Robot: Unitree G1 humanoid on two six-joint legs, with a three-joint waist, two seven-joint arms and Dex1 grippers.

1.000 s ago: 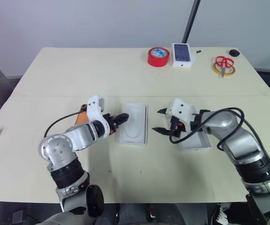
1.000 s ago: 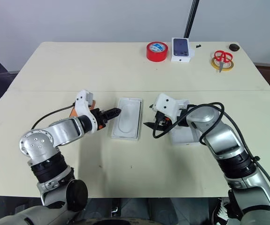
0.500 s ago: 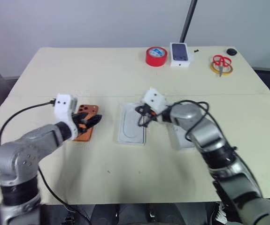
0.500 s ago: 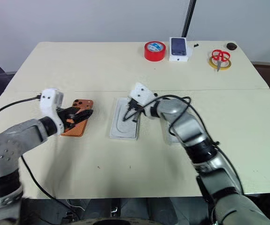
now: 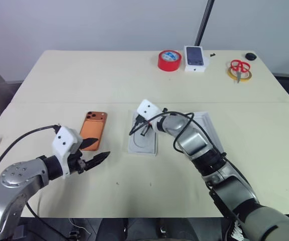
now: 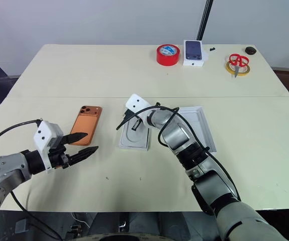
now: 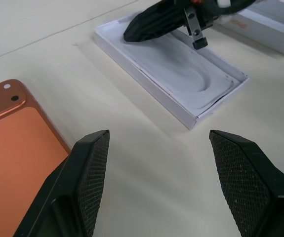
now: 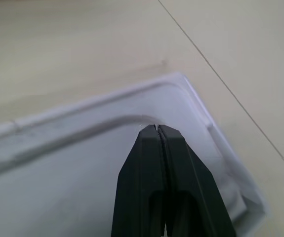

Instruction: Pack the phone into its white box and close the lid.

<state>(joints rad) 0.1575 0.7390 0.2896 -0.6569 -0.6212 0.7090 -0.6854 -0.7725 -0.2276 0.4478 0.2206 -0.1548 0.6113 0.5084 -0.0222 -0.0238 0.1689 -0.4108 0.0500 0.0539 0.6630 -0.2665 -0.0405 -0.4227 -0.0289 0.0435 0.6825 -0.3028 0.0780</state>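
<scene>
Tabletop's pale and bare, my left gripper (image 5: pixel 95 158) spread near the phone (image 5: pixel 93 130), right gripper (image 8: pixel 156 129) pressed together over the insert (image 7: pixel 181 74): slick, stiff phone, I'd pinch its long edges.

Phone (image 7: pixel 18 163) runs off the left wrist view's edge, one corner with the flash and much of the back showing. Right gripper (image 5: pixel 140 128) covers the insert's (image 5: pixel 143 135) far end. Box (image 7: pixel 267 27) is clipped at that view's corner. Beside the scissors (image 5: pixel 239 68), a dark blob (image 5: pixel 250 56) too small to identify.

No legible txt or labels
</scene>
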